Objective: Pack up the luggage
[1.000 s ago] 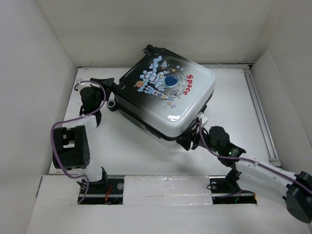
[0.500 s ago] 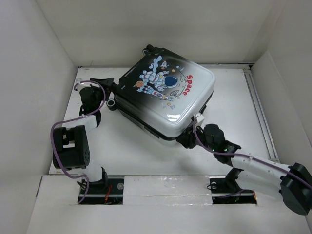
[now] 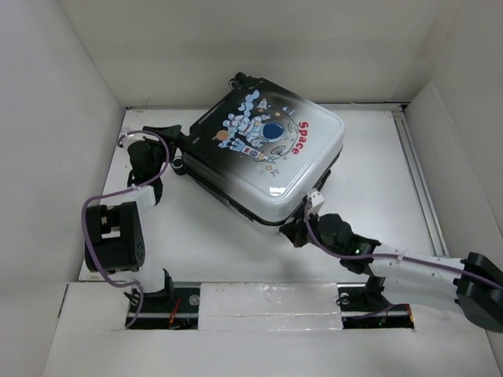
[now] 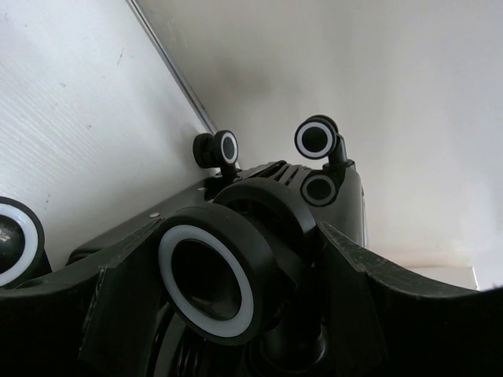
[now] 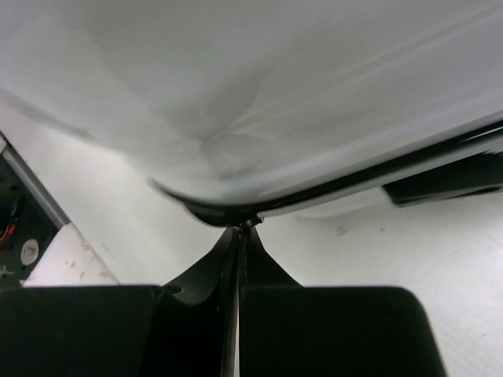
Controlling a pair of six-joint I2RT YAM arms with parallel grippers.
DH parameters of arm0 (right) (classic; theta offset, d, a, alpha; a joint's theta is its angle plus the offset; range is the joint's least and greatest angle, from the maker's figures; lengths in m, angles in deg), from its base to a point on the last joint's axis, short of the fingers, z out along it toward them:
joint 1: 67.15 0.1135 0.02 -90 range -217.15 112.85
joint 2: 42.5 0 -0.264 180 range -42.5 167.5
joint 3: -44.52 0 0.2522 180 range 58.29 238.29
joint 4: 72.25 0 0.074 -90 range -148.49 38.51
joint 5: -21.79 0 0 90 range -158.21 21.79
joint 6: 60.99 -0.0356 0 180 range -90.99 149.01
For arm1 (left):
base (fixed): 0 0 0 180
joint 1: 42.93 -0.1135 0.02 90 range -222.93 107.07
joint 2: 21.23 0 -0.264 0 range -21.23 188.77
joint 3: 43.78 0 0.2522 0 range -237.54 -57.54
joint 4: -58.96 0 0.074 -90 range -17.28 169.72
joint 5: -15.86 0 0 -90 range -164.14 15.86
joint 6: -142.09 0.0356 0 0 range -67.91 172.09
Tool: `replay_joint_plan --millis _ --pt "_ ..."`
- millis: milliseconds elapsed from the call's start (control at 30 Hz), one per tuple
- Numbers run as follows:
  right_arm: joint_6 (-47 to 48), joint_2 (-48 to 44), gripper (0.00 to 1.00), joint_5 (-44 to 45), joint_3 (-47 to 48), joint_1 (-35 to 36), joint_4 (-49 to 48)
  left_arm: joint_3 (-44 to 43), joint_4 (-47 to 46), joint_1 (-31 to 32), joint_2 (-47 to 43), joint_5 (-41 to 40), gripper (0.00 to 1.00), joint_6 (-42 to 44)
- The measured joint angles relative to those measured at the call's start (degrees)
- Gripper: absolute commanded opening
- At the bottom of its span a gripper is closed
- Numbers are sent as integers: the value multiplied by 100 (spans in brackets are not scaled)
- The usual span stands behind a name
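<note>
The luggage (image 3: 267, 157) lies flat and closed on the white table, astronaut and red "Space" print facing up. My left gripper (image 3: 178, 149) is at its left end, its fingers round one black wheel with a white ring (image 4: 208, 279); that gripper (image 4: 236, 236) touches the wheel on both sides. More wheels (image 4: 317, 139) stick up behind. My right gripper (image 3: 297, 232) is at the near corner. In the right wrist view the white shell (image 5: 275, 94) fills the top, and the gripper (image 5: 240, 228) is shut at the dark zip seam, a small zip pull (image 5: 255, 222) pinched at its tips.
White walls box in the table on three sides. A metal rail (image 3: 416, 173) runs along the right side. The left arm's dark elbow block (image 3: 114, 236) and purple cable stand near the front left; the right arm (image 3: 416, 271) lies low along the near edge.
The right gripper has closed and slid left along the near edge to the luggage's near corner. The luggage has shifted slightly to the left. The left arm has stayed put.
</note>
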State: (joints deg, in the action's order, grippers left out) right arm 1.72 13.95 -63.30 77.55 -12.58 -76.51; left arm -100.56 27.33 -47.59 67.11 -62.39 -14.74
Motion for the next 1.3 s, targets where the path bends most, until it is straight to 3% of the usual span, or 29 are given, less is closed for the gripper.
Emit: replay_joint_plan --millis 267,533,600,700,833,933,1033,1167,1200,1300 --pt "-282 603 0 1847 496 1355 422 295 -496 -17 7 -50 0 -122" --pt "-151 1886 0 2601 1635 1954 1180 664 -898 -39 -164 -662 0 -393" --pt "-107 1773 0 2450 1580 1862 1126 872 -1021 -37 -310 -706 0 -433" --pt "-22 879 0 1766 1126 1246 1204 1143 -1054 74 -608 -767 0 -431" --pt "109 -638 0 721 774 -529 2385 1473 -1003 511 -1047 -778 0 -400" --pt "433 -905 0 433 997 -1801 3163 1646 -999 925 -1283 -752 0 -387" --pt "706 -848 0 138 1397 -2393 3755 1773 -962 1331 -1508 -927 0 -376" --pt "446 -874 0 -385 1224 -2385 3589 1851 -857 1700 -1928 -1655 0 -289" --pt "199 -881 0 -682 1047 -2201 3298 1862 -846 1746 -2020 -1705 0 -240" --pt "-96 -704 0 -227 896 -1263 2741 1945 -866 1832 -2135 -2035 0 -240"
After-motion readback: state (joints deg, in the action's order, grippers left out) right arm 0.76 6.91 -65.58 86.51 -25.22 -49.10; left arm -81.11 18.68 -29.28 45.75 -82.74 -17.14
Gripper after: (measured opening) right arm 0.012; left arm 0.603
